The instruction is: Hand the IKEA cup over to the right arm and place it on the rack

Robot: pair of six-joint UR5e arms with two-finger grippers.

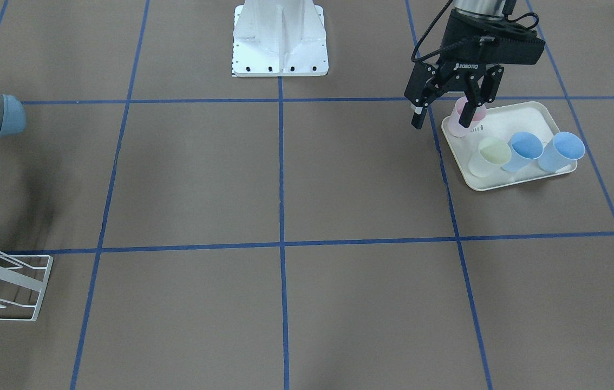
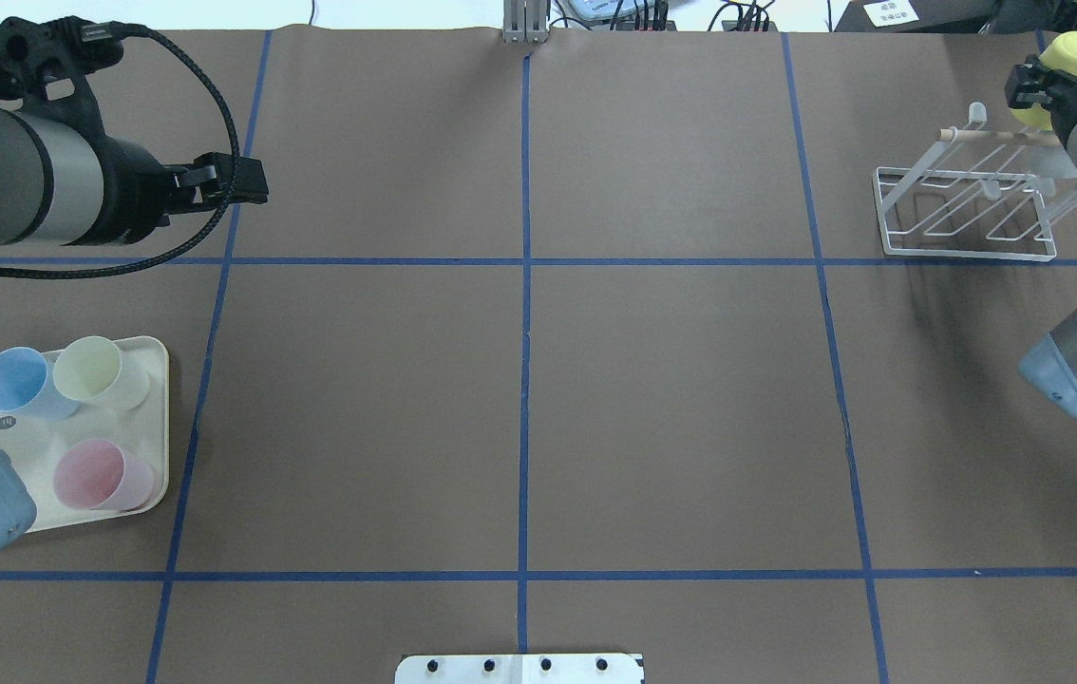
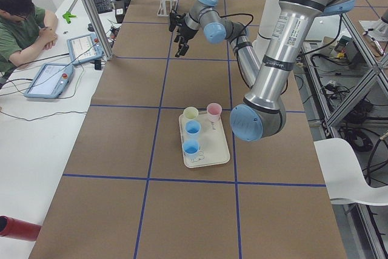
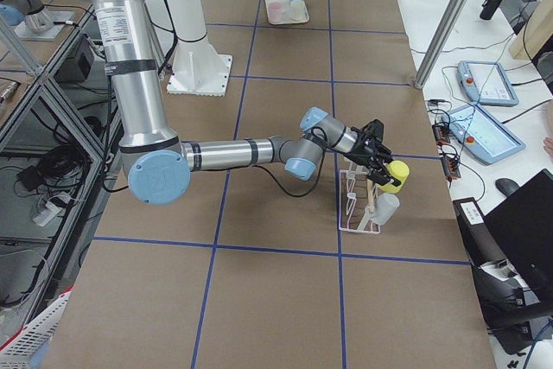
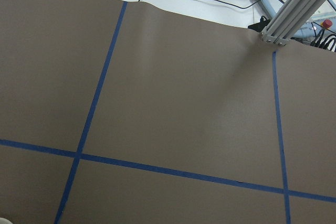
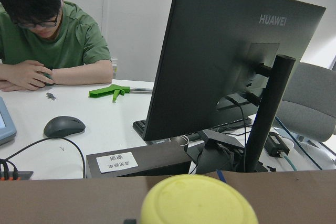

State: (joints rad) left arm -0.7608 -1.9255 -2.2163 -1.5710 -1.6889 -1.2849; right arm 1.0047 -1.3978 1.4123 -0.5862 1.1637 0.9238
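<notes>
Cup (image 2: 1073,52): plain bright yellow, apparently in R gripper (image 2: 1054,84).

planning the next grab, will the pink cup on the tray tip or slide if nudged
Probably light: the pink cup looks thin and translucent. It stands mouth up on a narrower base, so a sideways nudge might tip it. The smooth tray may let it slide.
</notes>
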